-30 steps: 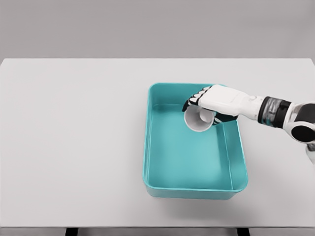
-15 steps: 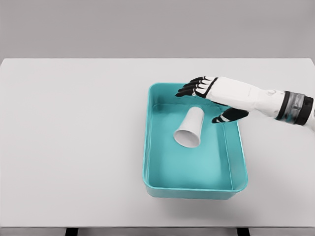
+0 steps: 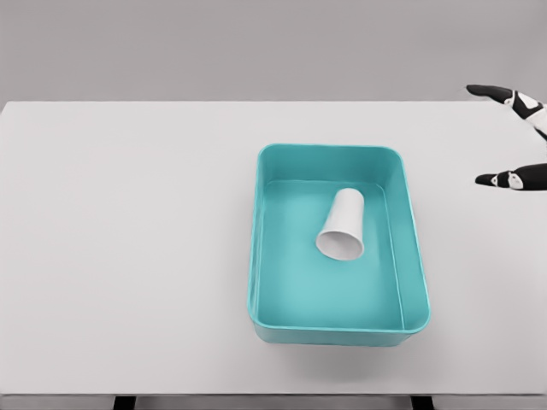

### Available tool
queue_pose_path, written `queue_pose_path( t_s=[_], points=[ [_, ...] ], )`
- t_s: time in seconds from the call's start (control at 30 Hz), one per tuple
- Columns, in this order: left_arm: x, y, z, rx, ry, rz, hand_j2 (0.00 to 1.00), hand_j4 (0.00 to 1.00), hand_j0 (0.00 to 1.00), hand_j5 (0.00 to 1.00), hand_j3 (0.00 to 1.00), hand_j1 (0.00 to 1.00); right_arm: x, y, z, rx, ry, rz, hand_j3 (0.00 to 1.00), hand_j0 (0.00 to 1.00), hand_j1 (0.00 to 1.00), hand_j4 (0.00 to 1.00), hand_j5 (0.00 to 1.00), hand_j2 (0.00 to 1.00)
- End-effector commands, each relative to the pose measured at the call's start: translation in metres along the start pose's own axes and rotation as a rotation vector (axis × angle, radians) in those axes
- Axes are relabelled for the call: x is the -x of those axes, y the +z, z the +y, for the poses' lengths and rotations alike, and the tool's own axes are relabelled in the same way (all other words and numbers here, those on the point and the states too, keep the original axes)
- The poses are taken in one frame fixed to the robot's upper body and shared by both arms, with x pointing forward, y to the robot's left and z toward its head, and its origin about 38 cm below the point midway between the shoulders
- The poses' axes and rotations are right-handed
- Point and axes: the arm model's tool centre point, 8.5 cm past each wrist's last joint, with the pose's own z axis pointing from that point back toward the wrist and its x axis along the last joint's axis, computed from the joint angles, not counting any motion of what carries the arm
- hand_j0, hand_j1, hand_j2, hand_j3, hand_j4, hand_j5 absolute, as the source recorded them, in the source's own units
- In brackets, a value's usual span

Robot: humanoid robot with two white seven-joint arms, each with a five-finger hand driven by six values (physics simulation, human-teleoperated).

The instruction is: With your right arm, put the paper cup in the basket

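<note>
The white paper cup [image 3: 343,225] now lies on its side inside the teal plastic basket [image 3: 412,256], released a moment ago; the right hand [image 3: 515,137] has withdrawn to the right edge, fingers spread, holding nothing, so the task looks finished

Bright, even light; soft shadows
</note>
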Motion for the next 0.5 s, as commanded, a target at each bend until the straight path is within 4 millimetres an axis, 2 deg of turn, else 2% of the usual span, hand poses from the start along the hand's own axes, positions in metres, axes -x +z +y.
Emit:
queue_pose_path(
  t_s=[0.0,0.23,0.47],
  points=[
    [0.000,0.000,0.000,0.000,0.001,0.000,1.00,1.00,1.00,1.00,1.00,1.00,0.002,0.002,-0.003,0.008,0.008,0.014,1.00,1.00,1.00,1.00,1.00,1.00],
    [0.000,0.000,0.000,0.000,-0.001,0.000,1.00,1.00,1.00,1.00,1.00,1.00,0.001,-0.009,0.015,0.011,-0.028,-0.007,1.00,1.00,1.00,1.00,1.00,1.00],
    [0.000,0.000,0.000,0.000,0.001,0.000,1.00,1.00,1.00,1.00,1.00,1.00,0.002,-0.011,0.012,0.015,-0.032,0.002,1.00,1.00,1.00,1.00,1.00,1.00]
  ],
)
